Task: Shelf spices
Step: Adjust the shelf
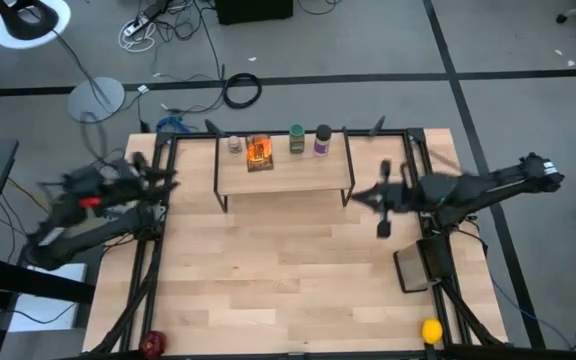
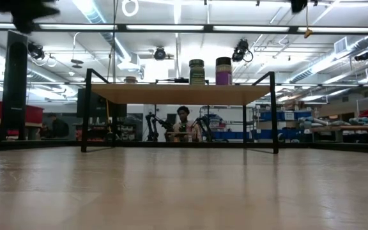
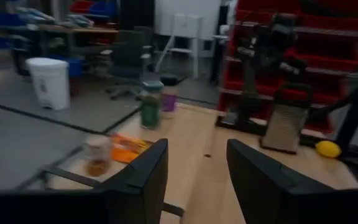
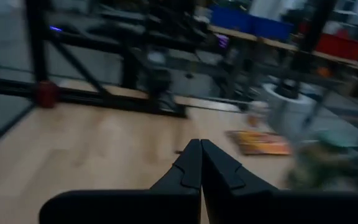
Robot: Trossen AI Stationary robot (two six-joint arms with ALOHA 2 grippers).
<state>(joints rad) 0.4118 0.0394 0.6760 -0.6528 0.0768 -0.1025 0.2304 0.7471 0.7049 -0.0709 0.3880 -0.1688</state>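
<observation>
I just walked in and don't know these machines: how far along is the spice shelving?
It looks finished. The pale-capped jar, orange packet, green-lidded jar and purple-labelled jar all sit on the shelf. Nothing is in hand: the left end effector is open and empty, the right end effector shut on nothing. No spices remain on the table.

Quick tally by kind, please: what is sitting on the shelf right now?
On the shelf:
Jars: 3 (pale-capped jar, green-lidded jar, purple-labelled jar)
Orange packets: 1 (orange packet)
Total: 4
</observation>
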